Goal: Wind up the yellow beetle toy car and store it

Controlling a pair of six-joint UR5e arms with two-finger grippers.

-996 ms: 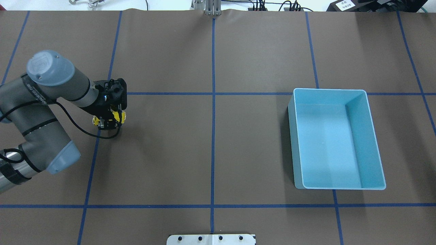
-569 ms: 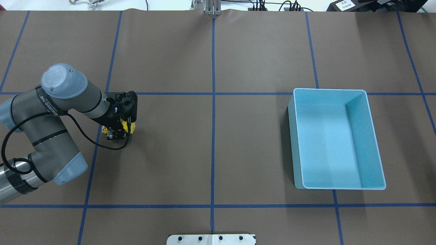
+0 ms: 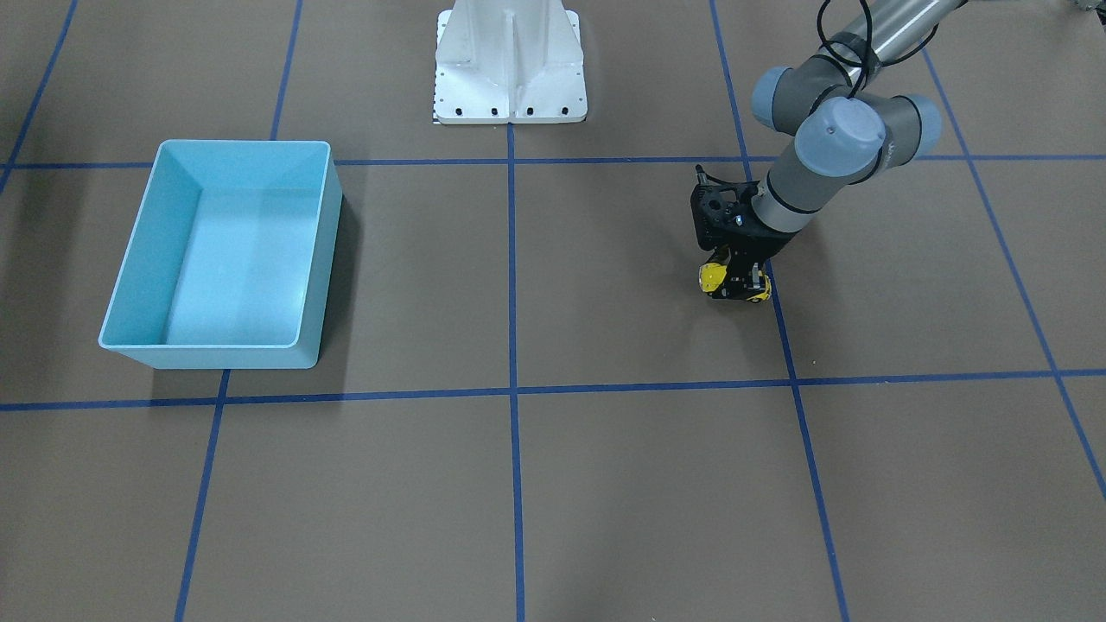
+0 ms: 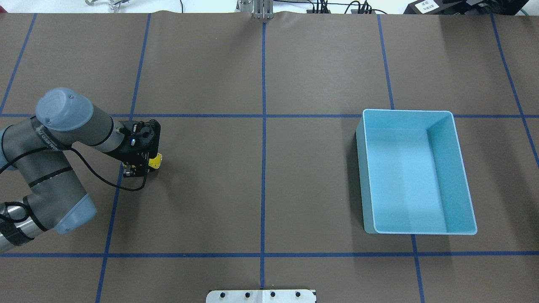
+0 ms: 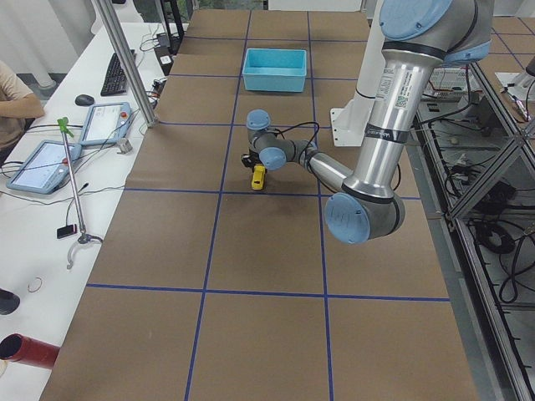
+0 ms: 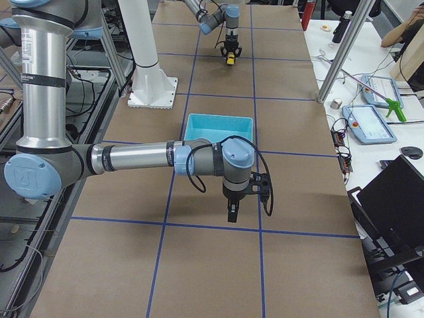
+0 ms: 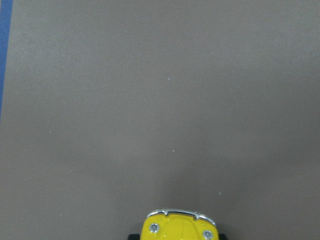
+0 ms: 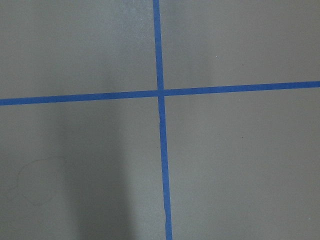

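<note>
The yellow beetle toy car (image 4: 156,161) rests on the brown table at the left, and its nose shows at the bottom of the left wrist view (image 7: 180,227). My left gripper (image 4: 141,166) is shut on the car, wheels at table level; the front view shows the car (image 3: 713,278) in that gripper (image 3: 736,283). The light blue bin (image 4: 408,111) stands empty far to the right. My right gripper (image 6: 231,215) shows only in the exterior right view, low over the table near the bin (image 6: 218,118); I cannot tell if it is open or shut.
Blue tape lines (image 4: 263,126) divide the brown table into squares. The white robot base (image 3: 510,60) stands at the table's near edge. The right wrist view shows only a tape crossing (image 8: 160,93).
My left gripper with the car slid right and toward the robot, then back to the left. The bin has not moved.
</note>
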